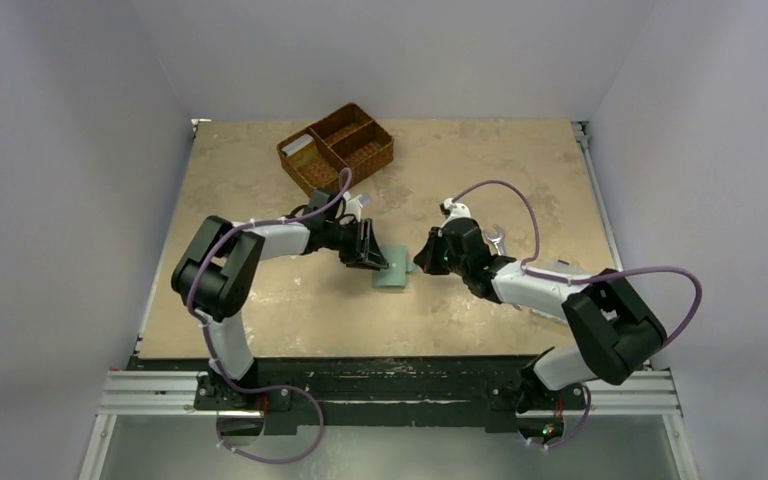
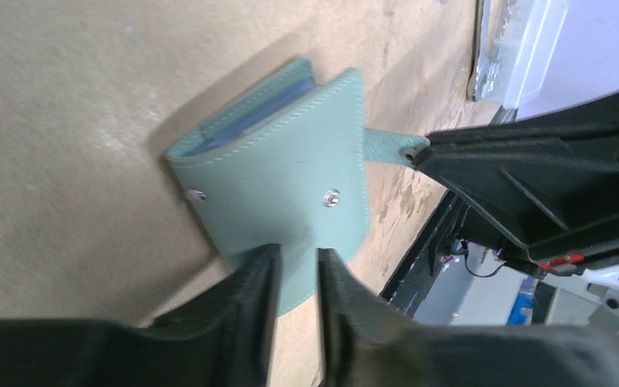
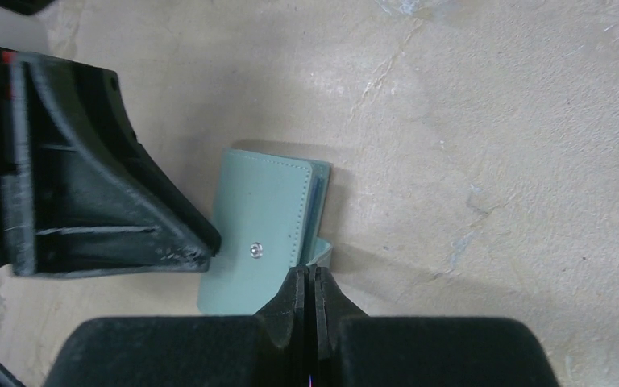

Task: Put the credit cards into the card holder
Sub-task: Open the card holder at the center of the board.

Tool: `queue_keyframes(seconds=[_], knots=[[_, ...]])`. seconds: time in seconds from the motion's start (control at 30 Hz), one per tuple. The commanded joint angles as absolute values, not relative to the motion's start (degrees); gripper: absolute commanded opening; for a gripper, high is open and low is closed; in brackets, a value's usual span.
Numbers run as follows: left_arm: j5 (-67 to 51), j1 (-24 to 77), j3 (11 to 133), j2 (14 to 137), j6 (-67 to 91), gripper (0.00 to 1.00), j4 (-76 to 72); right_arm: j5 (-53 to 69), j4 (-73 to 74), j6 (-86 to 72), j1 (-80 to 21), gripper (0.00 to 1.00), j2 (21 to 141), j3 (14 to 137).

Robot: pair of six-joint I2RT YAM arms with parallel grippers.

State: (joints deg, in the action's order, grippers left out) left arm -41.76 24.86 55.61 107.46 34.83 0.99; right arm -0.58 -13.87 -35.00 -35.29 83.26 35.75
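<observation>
Left wrist view showed the card holder (image 2: 282, 185) flat on the table (image 2: 64, 121) mid-scene, its left edge between the left gripper (image 2: 297, 256)'s parted fingers (image 2: 250, 302). The right gripper (image 2: 421, 153) was clenched on its strap (image 2: 387, 143).

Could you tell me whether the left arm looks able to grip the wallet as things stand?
Probably yes. The left tool is partly open right at the edge of the wallet, with nothing between them. The right tool sits shut at the strap on the opposite side, leaving that edge free.
</observation>
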Motion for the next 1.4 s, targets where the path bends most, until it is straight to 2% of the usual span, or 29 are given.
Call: queue_keyframes(seconds=[0.0,0.17,0.4,0.63,0.83,1.07,1.27,1.37], knots=[[-31.83,25.40,54.32,99.66,25.85,0.46,5.27,0.55,-13.04,-30.06,-35.33,0.00,83.74,37.52],[-21.89,25.40,52.37,88.07,23.48,0.67,8.69,11.07,-20.29,-30.58,-35.31,0.00,78.97,37.51],[-21.30,25.40,49.86,84.91,26.52,0.72,8.36,14.08,-16.29,-32.05,-35.51,0.00,76.68,43.60],[-23.80,25.48,48.03,87.14,33.38,0.76,1.22,15.08,-17.91,-33.35,-35.51,0.00,77.91,42.74],[-21.88,25.92,49.26,88.29,34.58,0.68,1.39,9.17,-13.73,-33.23,-35.42,0.00,76.56,42.03],[-22.68,26.28,47.07,90.28,37.73,0.59,-2.11,-16.25,4.92,-33.61,-33.86,0.00,79.80,42.66],[-23.88,26.28,45.66,93.23,39.82,0.59,-4.09,-15.02,4.17,-33.66,-29.99,0.00,82.67,40.61],[-24.75,26.27,45.04,94.63,40.83,0.55,-5.57,-15.03,5.72,-33.77,-29.46,0.00,84.75,42.37]])
